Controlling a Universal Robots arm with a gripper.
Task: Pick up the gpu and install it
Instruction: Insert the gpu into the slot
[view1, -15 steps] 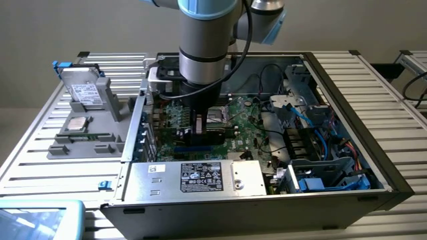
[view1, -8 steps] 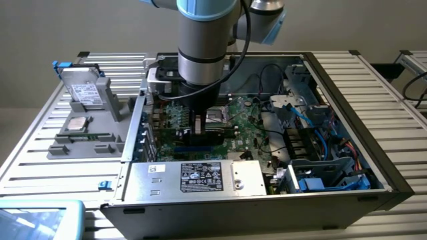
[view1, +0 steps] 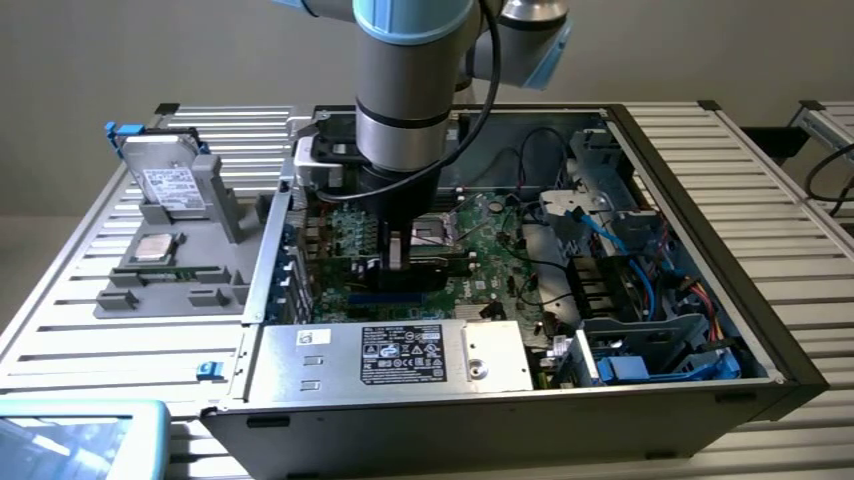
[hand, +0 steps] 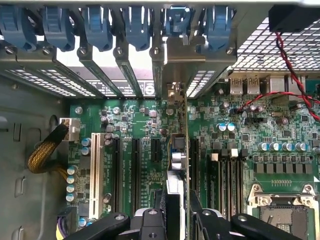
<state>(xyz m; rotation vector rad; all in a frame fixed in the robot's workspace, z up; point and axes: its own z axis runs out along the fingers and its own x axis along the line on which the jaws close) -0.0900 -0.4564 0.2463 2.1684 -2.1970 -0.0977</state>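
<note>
Status: pick-up stage judged complete, installation under way but not confirmed. Gripper (view1: 400, 266) low inside the open computer case (view1: 747, 300), jaws drawn in part-way and pinching the gpu (view1: 447, 263) by its 2 flat faces.

From the wrist view: gpu (hand: 175, 165) edge-on and upright, clamped between the 2 black fingers (hand: 207, 225) of the gripper (hand: 176, 222), running straight toward the rear wall of the case. Stands over the motherboard (hand: 280, 125) among the long black expansion slots (hand: 136, 165), with a slot to either side. Silver end bracket (hand: 173, 92) close against the gap in the row of slot covers (hand: 95, 70), just under the blue retention clips (hand: 97, 25). CPU socket (hand: 282, 205) off to one side, well apart from the card.

Cannot tell whether the lower edge of the card is pressed fully home in its slot or only resting on it: contact line hidden by the card itself. Looks aligned, at least, and not tilted.

Outstanding, as far as visible: a confirmed seating and a release of the card.

Outside the case, on the exterior view's left: grey fixture (view1: 174, 290) with a hard drive (view1: 171, 185) standing in it and a processor chip (view1: 156, 246) lying flat, both well apart from the gripper. Power supply (view1: 387, 355) along the near wall of the case.
</note>
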